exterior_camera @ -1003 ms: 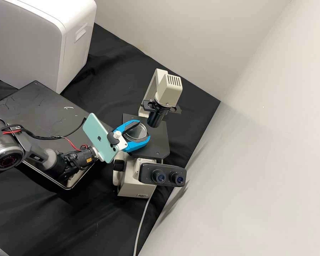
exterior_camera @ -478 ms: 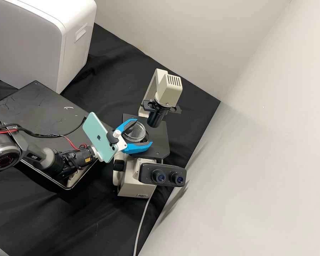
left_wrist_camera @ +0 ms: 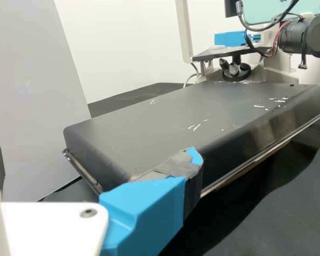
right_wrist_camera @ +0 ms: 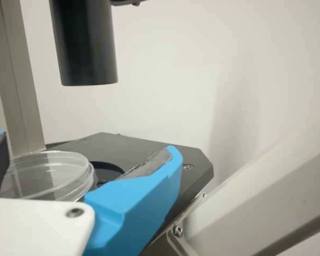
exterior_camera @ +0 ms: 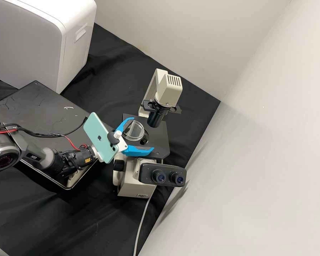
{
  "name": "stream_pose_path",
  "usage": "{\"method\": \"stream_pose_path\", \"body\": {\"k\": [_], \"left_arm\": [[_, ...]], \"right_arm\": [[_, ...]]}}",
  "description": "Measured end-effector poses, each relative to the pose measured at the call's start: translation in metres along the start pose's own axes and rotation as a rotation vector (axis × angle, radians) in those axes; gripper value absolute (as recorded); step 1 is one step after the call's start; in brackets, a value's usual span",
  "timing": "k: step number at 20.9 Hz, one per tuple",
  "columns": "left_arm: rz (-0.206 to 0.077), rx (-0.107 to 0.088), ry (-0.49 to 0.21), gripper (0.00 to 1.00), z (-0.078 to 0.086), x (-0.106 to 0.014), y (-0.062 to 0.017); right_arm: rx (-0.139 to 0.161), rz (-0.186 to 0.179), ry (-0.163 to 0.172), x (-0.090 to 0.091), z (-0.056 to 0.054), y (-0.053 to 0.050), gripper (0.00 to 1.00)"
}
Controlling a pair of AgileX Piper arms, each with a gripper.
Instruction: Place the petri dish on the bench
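The clear petri dish lies on the microscope's black stage, just under the dark condenser tube. My right gripper is open wide around the dish, one blue finger curving along its far rim, the other standing well off on the near side. In the right wrist view the dish sits close to one finger, and a gap separates it from the other blue finger. My left gripper is open at the corner of a black tray, holding nothing.
The beige microscope stands mid-bench with its eyepieces facing the front and a cable running off forward. A white box-like appliance occupies the back left. The black tray lies beside the microscope. A pale wall panel closes the right side.
The right gripper's fingers have spread apart from a close fit around the dish to wide open. The dish has shifted slightly toward the gripper's base.
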Motion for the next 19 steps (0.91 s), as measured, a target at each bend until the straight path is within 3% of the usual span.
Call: {"method": "stream_pose_path", "body": {"k": [10,16,19], "left_arm": [[-0.007,-0.007,0.001,1.0,0.0,0.001,-0.0015],[-0.015,0.001,0.003,1.0,0.001,0.001,-0.0031],[-0.015,0.001,0.003,1.0,0.001,0.001,-0.0032]], "right_arm": [[-0.002,0.014,0.006,-0.013,-0.001,0.012,1.0],[0.003,0.067,0.043,-0.022,-0.002,0.016,1.0],[0.028,0.077,0.046,-0.022,-0.002,0.017,1.0]]}}
